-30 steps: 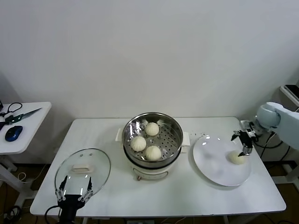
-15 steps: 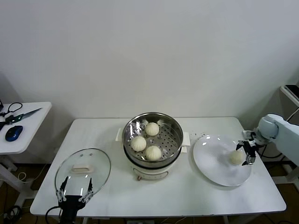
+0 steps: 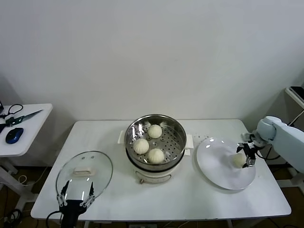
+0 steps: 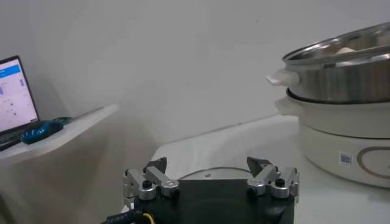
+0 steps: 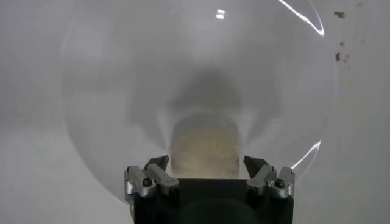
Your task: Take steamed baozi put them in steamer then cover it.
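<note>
Your left end effector (image 3: 75,195) waits at the near-left edge of the surface (image 3: 114,199), jaws spread wide and empty, just in front of the glass cover (image 3: 84,171) lying flat there. At the centre, the steamer (image 3: 155,140) already holds three baozi (image 3: 156,155) on its perforated tray. To the right, the last baozi (image 3: 238,160) sits on the white plate (image 3: 218,171), and your right end effector (image 3: 248,153) is down over it, fingers fully apart on either side, not yet gripping. Close gently: the dough looks soft, so too hard a squeeze could dent it, and an off-centre grip could roll the bun across the plate.
</note>
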Robot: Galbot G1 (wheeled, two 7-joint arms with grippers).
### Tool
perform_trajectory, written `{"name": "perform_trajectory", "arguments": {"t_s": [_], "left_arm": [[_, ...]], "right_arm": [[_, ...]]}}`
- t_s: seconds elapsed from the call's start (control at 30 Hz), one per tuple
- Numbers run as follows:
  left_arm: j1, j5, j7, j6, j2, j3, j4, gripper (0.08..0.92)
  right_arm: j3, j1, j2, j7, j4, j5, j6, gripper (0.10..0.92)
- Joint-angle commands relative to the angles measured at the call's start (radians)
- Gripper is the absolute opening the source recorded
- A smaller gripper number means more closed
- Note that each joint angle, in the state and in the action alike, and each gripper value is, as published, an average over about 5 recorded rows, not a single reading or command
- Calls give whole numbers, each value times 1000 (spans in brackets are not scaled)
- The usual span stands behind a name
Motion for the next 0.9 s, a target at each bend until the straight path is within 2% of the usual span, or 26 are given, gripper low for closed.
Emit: {"name": "perform_trajectory", "arguments": {"t_s": [0.03, 0.27, 0.4, 0.7, 0.9], "left_arm": [[1, 0, 0, -1, 2, -1, 1, 823], [1, 1, 0, -2, 1, 2, 1, 823], [4, 1, 0, -2, 3, 2, 0, 823], [3, 2, 2, 0, 7, 21, -10, 823], [7, 1, 3, -3, 18, 39, -17, 823]], "right_arm": [[3, -6, 22, -8, -32, -11, 5, 817], [-1, 3, 23, -15, -32, -10, 6, 716], [-11, 21, 15, -18, -22, 19, -1, 693], [-202, 281, 16, -36, 66, 230, -64, 687], [-417, 520, 70, -18, 149, 454, -151, 690]]}}
